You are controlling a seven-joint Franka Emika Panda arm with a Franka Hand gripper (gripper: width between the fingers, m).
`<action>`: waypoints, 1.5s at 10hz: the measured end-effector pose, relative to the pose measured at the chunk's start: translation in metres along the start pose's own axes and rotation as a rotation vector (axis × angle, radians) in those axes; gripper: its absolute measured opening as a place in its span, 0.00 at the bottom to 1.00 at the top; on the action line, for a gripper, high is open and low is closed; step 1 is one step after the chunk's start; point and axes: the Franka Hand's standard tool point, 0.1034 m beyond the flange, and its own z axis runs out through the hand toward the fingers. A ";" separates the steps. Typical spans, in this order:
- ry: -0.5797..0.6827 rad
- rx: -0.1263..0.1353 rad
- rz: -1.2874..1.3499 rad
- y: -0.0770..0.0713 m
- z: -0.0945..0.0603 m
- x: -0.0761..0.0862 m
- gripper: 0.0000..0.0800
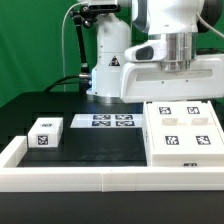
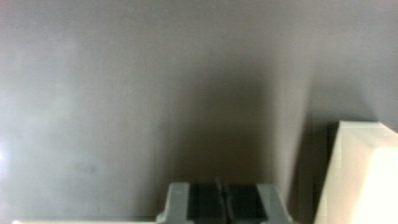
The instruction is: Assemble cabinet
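The cabinet (image 1: 186,136) is a large flat white box with several black-and-white tags on top, lying on the black table at the exterior view's right. A white edge in the wrist view (image 2: 366,172) is probably the cabinet. My gripper (image 1: 170,95) hangs low just behind the cabinet's far edge; its fingertips are not clear in the exterior view. In the wrist view the gripper (image 2: 221,202) has both fingers pressed together with nothing between them, over bare table. A small white tagged drawer block (image 1: 45,132) lies at the exterior view's left, far from the gripper.
The marker board (image 1: 111,121) lies flat in the table's middle, in front of the robot base (image 1: 108,72). A low white rail (image 1: 90,178) edges the table's front and left side.
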 end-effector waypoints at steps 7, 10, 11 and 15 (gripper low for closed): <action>-0.023 -0.003 -0.018 0.009 -0.006 0.001 0.00; -0.055 0.000 -0.013 0.007 -0.028 0.006 0.00; -0.052 0.001 -0.012 0.004 -0.034 0.010 0.00; -0.052 0.001 -0.015 0.005 -0.031 0.009 0.00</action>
